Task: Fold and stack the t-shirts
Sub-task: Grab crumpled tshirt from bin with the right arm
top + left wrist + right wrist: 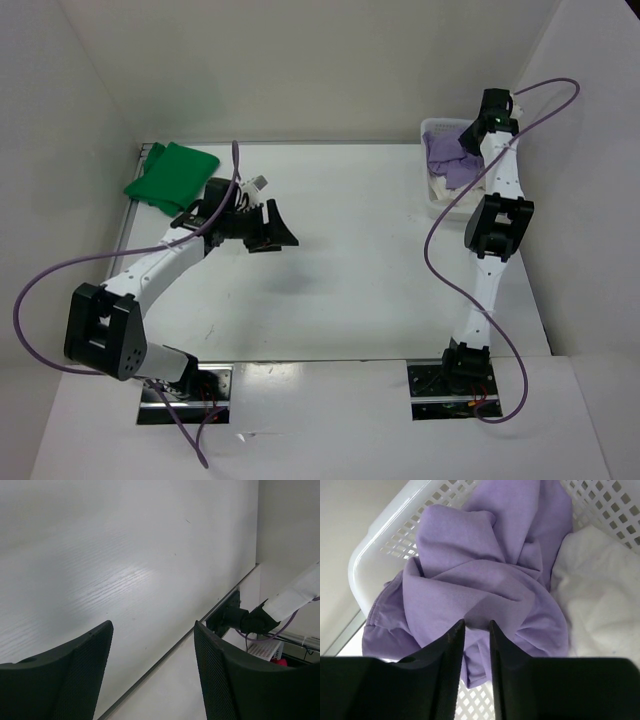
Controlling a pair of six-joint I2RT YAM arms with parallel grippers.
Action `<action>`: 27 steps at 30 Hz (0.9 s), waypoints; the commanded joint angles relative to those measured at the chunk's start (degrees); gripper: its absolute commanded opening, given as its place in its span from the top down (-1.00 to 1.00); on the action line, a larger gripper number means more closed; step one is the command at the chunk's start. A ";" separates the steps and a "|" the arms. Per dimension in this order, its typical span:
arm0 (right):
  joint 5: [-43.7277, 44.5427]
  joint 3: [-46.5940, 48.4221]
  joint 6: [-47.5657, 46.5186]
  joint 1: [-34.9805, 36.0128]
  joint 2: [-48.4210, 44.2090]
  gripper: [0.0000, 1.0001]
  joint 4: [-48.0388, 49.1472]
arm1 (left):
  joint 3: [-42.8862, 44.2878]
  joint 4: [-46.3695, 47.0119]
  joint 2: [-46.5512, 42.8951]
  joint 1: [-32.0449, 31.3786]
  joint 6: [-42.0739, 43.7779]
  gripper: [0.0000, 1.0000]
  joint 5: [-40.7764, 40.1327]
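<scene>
A bright green t-shirt [172,175] lies folded at the table's far left corner. My left gripper [275,230] hovers over the table to its right, open, with only bare tabletop between its fingers [152,625]. At the back right, my right gripper [468,137] reaches down into the white basket [432,128]. The lavender t-shirt [480,565] is bunched in that basket, and my right gripper [476,625] stands narrow and is still closing over it. A cream-white t-shirt [600,590] lies crumpled beside the lavender one, in the same basket [380,545].
White walls close the table in at the back and on both sides. A purple cable [440,250] loops off the right arm, and another [40,290] off the left arm. The right arm's base [245,620] shows past the table's near edge.
</scene>
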 commanded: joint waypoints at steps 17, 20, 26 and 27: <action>-1.90 -4.81 -0.70 4.58 -24.61 0.99 3.52 | 3.80 -1.81 -3.74 0.25 -4.51 -0.37 -5.38; -6.38 -12.82 -0.70 7.21 -36.80 0.99 8.45 | 6.08 -2.34 -2.60 0.95 -5.82 -0.39 -7.40; -19.71 -13.89 1.93 17.14 -50.20 0.99 12.31 | 6.62 -1.03 -2.59 9.63 -10.40 -0.43 -9.96; -22.36 -12.93 3.94 18.11 -53.00 0.99 13.28 | 6.62 -1.02 -2.59 10.87 -11.10 -0.43 -9.96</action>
